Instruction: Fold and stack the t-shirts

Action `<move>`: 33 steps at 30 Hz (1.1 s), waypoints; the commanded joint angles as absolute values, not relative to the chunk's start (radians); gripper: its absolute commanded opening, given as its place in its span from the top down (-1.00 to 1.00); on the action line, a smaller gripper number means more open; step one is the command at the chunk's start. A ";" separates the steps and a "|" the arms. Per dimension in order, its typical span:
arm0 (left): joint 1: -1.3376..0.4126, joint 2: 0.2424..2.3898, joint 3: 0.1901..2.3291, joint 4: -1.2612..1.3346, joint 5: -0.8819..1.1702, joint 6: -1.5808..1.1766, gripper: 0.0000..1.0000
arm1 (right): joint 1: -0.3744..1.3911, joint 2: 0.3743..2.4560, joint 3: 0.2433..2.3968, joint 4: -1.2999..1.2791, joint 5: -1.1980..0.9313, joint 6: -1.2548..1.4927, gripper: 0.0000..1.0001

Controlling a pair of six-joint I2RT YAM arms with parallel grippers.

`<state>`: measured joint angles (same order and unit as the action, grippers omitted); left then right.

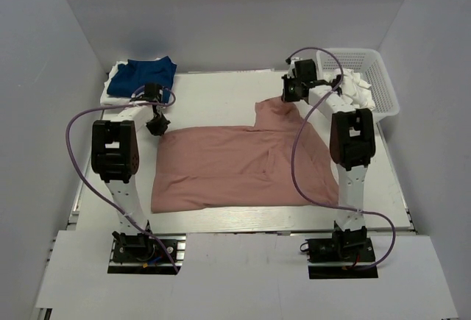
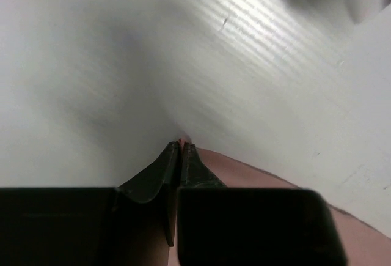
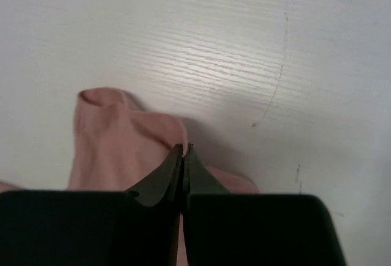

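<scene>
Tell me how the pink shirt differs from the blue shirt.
The pink shirt lies spread in the middle; the blue shirt sits folded in the far left corner. The pink shirt looks much bigger. The left gripper and right gripper pinch the pink shirt; no gripper touches the blue shirt. Both are cloth.

Open tabletop [image 1: 213,92] lies between navy t-shirt [image 1: 143,76] and basket [image 1: 372,77], beyond the pink t-shirt [image 1: 235,165].

lt: bright, even, overhead | glare: streaks on table [image 2: 256,27] | blur: left-wrist bg smeared | left gripper [image 2: 181,148] dark silhouette | shadows soft
</scene>
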<state>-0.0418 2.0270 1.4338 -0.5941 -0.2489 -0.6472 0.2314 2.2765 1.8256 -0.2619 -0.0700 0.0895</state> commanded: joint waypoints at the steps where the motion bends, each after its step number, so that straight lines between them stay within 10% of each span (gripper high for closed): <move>1: -0.054 1.904 1.398 -0.637 -0.297 -0.640 1.00 | 0.241 2.052 1.736 -0.187 -0.104 0.015 1.00; 33: -0.054 1.142 0.764 -0.474 -0.278 -0.799 1.00 | 0.285 0.855 0.756 -0.360 -0.024 0.176 1.00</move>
<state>-0.0544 1.2285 0.8028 -0.4706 -0.2440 -0.7300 0.2821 0.8894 0.7948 -0.2852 0.0090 0.1329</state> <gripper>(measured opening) 0.146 0.017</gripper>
